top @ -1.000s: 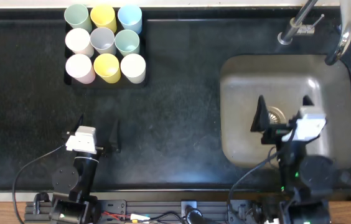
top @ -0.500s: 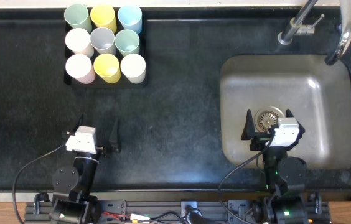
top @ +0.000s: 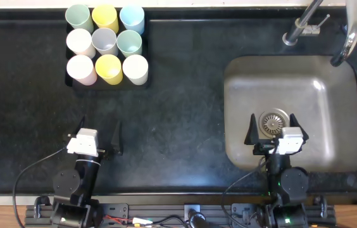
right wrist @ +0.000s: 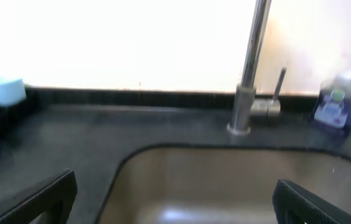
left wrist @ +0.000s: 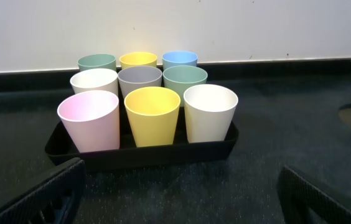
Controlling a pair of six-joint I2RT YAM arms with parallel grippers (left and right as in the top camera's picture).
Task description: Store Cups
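Nine cups stand in one tray; left hand and right hand both spread open

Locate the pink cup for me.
In the top view the pink cup stands in the black tray at the counter's back left, at the left end of the row nearest the left end effector, beside a yellow cup.

The right gripper has drawn back and leftward over the sink.
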